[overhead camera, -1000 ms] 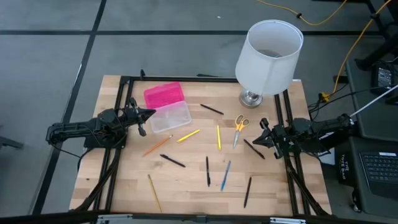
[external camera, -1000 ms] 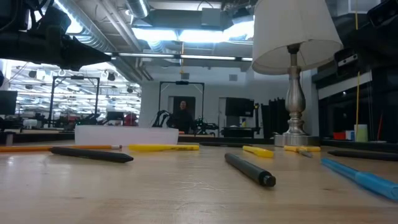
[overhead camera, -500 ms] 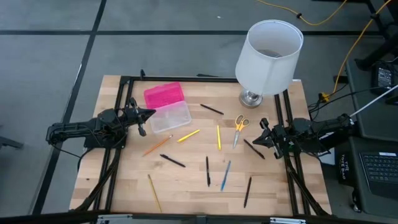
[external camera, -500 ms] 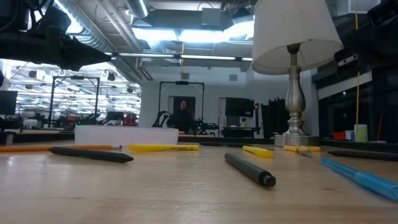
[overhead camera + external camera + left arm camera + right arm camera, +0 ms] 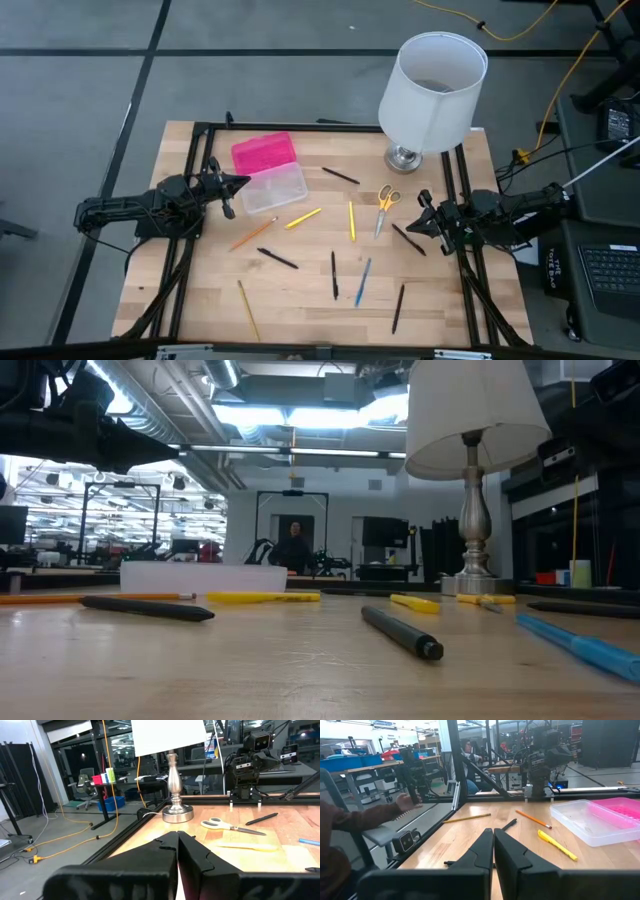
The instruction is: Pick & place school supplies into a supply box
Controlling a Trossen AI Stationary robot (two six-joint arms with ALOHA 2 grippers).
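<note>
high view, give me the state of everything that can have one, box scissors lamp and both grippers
supply box: open, pink lid beside clear base
scissors: closed, flat on table
lamp: upright
left gripper: shut, empty, beside box
right gripper: shut, empty, near a black pen

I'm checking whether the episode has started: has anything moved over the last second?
Nothing visibly changed. The left gripper stays shut beside the supply box, the right gripper stays shut near a black pen, and the scissors lie where they were.
</note>
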